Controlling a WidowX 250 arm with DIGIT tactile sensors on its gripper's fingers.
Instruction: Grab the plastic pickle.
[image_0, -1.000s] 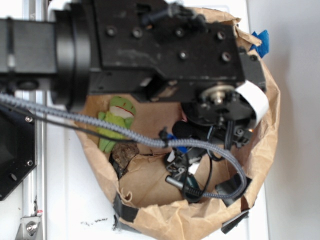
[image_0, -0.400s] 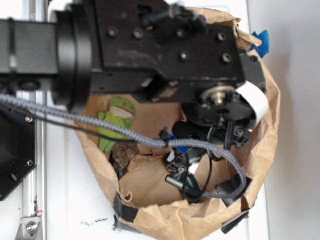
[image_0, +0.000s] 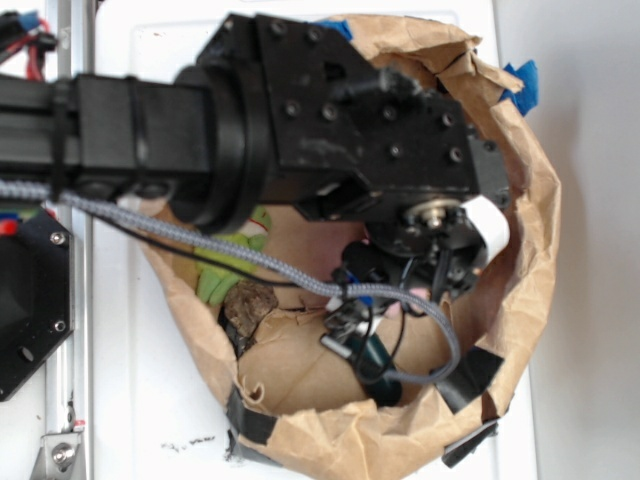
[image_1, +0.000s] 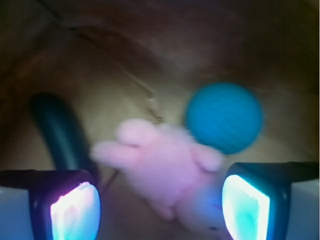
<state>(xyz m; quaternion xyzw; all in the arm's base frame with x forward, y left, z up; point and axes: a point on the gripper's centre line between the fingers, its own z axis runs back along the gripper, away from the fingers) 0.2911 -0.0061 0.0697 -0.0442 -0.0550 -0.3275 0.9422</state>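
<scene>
While the arm leans over the bag, this is how the room lies:

Worktop (image_0: 130, 400): white and flat, it carries the bag; a metal rail runs along its left edge.

Arm (image_0: 300, 130): its black body covers much of the bag's mouth from above, likely so the wrist can reach straight down among the toys.

Paper bag (image_0: 535, 250): its brown rim is rolled back into a wall on all sides, keeping the toys corralled; that crumpled wall is the edge to mind, closest on the right.

Pincer (image_1: 160, 205): jaws stand apart and grip nothing; in the wrist view they straddle the pink bunny, not the target.

Pink plush bunny (image_1: 162, 165): sprawled between the lit pads, touching the blue ball.

Plastic pickle (image_1: 60, 135): dark, glossy, lying on the bag floor at the left of the wrist view, running back from just above the left pad (image_1: 75, 210), beside the bunny. By my reading, the jaws need a shift toward it.

Green plush frog (image_0: 225, 270): by the left wall, well apart from the pincer.

Blue ball (image_1: 225, 117): beyond the bunny, blurred; bare paper lies behind it.
</scene>
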